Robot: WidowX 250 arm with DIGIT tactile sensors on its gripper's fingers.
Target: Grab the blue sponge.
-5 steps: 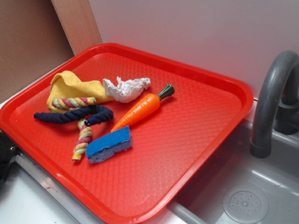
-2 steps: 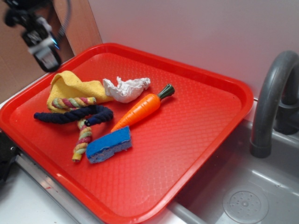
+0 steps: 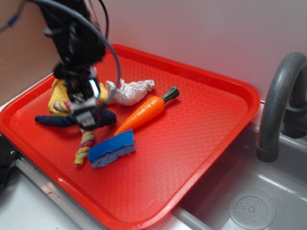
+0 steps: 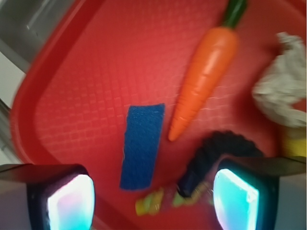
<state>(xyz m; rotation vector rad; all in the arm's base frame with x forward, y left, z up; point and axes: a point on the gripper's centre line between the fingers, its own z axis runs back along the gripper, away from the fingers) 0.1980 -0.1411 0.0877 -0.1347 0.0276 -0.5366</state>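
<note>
Gripper [image 3: 86, 115] hung above the left part of the red tray [image 3: 201, 143], over the dark navy rope [image 3: 57, 120], jaws spread wide and empty; in the wrist view both pads [image 4: 72, 203] sat far apart at the lower corners. Blue sponge [image 3: 112, 147] lay flat on the tray, near its front rim, just right of the multicoloured rope [image 3: 85, 143] and just below the tip of the toy carrot [image 3: 144, 112]. Seemed not yet lined up: in the wrist view the sponge [image 4: 141, 146] sat ahead of the pads and left of centre.

Risks, as judged from here:
- Could snag either rope on a straight descent, since both lie directly beneath the jaws.
- Could nudge the carrot tip, close beside the sponge's far end.
- Could pinch only the soft top layer and slip off if closed too shallow.
- Crumpled white paper [image 3: 129, 91] and yellow cloth [image 3: 62, 86] sat farther back, probably clear.
</note>
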